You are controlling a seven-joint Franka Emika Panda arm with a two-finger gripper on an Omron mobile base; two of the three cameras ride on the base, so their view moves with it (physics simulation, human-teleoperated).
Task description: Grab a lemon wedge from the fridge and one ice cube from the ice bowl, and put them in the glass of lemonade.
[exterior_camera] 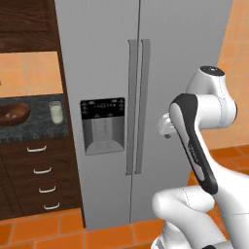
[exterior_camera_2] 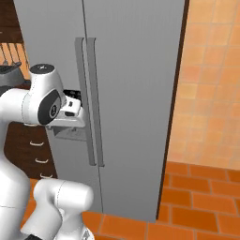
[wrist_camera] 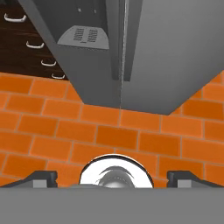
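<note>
- Left base view: the fridge [exterior_camera: 112,87] stands in front of me, both grey doors shut, the two long handles [exterior_camera: 137,107] side by side down the middle and the black dispenser panel [exterior_camera: 102,125] on the left door.
- Same view, left of the fridge: a dark counter [exterior_camera: 39,127] carries the ice bowl [exterior_camera: 13,114] and, just beside it to the right, the glass of lemonade [exterior_camera: 56,112], upright and apart from the bowl. I cannot make out any ice cube in the bowl from here; it is too small and dim.
- Below the counter sit dark drawers [exterior_camera: 41,177] with pale handles.
- My arm [exterior_camera: 204,146] rises at the lower right, elbow bent, the hand end turned down toward the floor.
- Right base view: the fridge [exterior_camera_2: 131,93] fills the middle, doors shut, orange tiled wall [exterior_camera_2: 211,84] to its right and orange brick floor [exterior_camera_2: 197,206] below. My arm [exterior_camera_2: 40,101] sits in front of the left door, near the dispenser.
- Hand view: my gripper [wrist_camera: 113,177] points down at the floor [wrist_camera: 65,140], with the fridge [wrist_camera: 175,52] foot and door seam above.
- My two fingertips [wrist_camera: 43,178] stand wide apart at the bottom edge, with nothing between them and nothing held.
- The lemon wedge I cannot place; the doors are closed.
</note>
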